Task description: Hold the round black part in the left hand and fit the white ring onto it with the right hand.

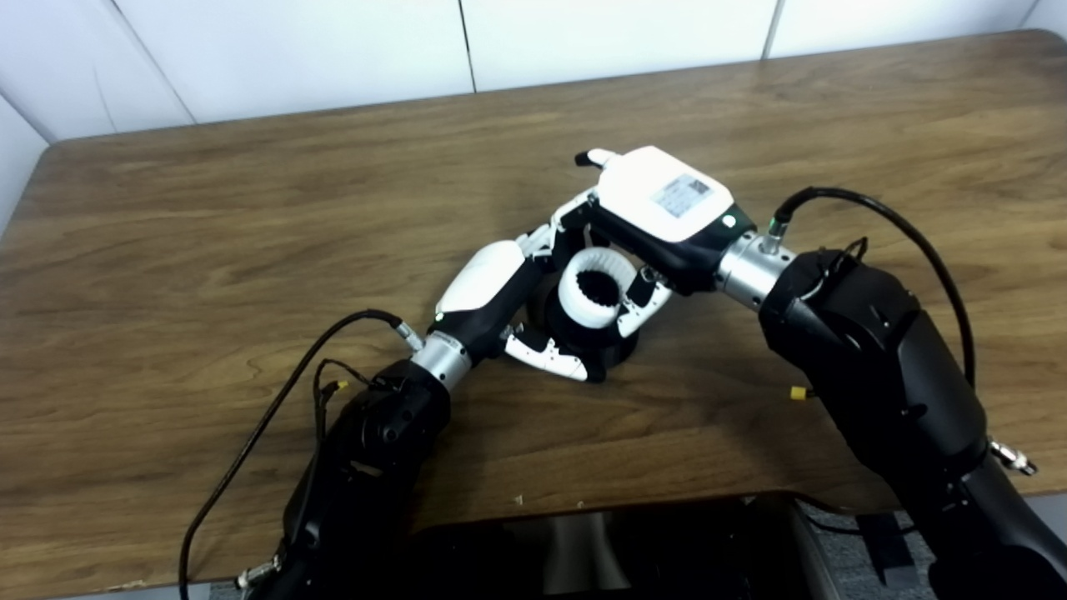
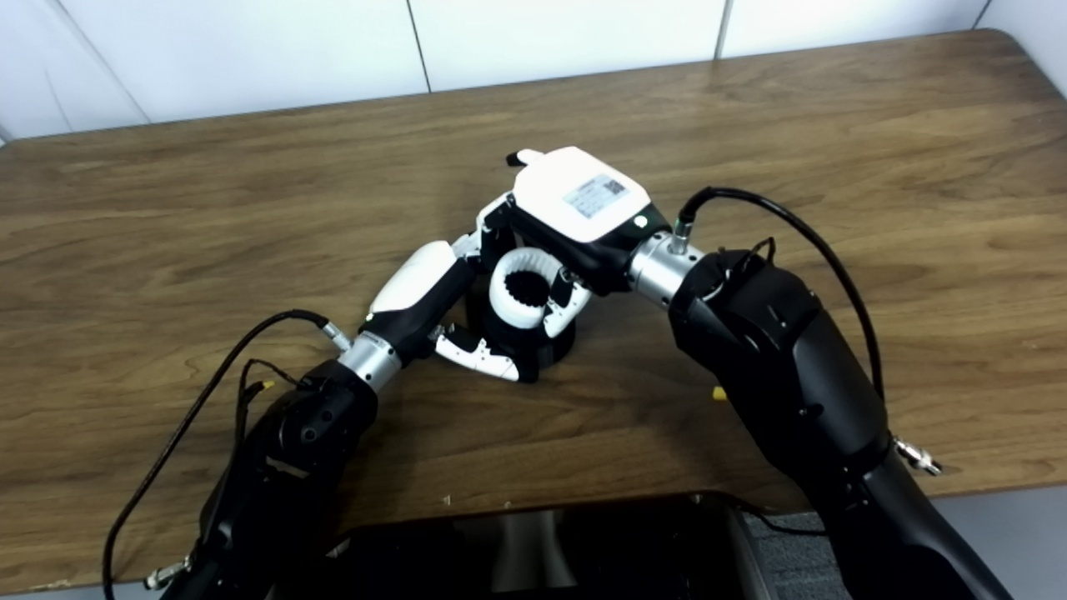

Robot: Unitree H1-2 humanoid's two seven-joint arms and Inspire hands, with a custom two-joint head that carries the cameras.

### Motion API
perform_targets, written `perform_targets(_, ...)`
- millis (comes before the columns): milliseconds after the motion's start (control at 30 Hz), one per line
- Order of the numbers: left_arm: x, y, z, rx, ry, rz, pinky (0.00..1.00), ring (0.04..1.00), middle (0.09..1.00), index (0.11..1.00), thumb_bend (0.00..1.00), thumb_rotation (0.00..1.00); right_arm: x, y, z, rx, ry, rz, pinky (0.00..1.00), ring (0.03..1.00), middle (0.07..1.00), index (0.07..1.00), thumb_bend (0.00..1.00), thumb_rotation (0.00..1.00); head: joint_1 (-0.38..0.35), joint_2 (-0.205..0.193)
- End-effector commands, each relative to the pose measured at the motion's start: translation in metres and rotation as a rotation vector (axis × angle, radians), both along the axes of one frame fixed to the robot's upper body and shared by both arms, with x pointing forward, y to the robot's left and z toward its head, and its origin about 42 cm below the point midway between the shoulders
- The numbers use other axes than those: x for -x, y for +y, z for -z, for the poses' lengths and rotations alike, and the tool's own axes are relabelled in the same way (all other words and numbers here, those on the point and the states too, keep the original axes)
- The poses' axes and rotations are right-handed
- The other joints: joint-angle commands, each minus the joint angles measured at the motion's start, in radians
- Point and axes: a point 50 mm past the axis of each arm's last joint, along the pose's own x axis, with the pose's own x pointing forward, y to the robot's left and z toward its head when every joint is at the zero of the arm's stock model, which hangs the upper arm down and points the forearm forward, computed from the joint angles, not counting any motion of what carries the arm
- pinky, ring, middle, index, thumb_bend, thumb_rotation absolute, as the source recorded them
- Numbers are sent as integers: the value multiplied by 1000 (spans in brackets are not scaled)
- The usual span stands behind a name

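The round black part (image 1: 613,348) rests on the wooden table at its middle. My left hand (image 1: 500,300) wraps it from the left, thumb curled along its front. The white ring (image 1: 583,302) sits on top of the black part, with dark teeth showing inside its hole. My right hand (image 1: 646,221) reaches over from the right, its fingers closed around the ring from the back and the right. Both hands meet over the part, and its left side is hidden by my left palm.
The brown wooden table (image 1: 250,233) stretches bare to the left, back and right of the hands. White wall panels (image 1: 292,50) stand behind its far edge. A dark glossy surface (image 1: 600,550) lies below the near edge between my arms.
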Motion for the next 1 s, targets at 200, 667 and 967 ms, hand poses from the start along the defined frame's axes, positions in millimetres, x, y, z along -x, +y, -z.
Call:
perform_targets(200,-5,-7,-16,-1,-40,17,1000,1000,1000,732,1000,337,-9,19,-20,-29,-86,-39,940,494,490,494,526,12,2,2)
perform_targets(667,-6,-7,-17,-3,-48,20,1000,1000,1000,641,1000,345,-11,23,-24,143,-24,-40,885,762,820,766,928,385,0,1)
perform_targets(967,-7,-5,-17,-1,-50,19,1000,1000,1000,638,1000,358,-10,20,-26,178,9,-42,893,794,863,804,1000,443,-1,3)
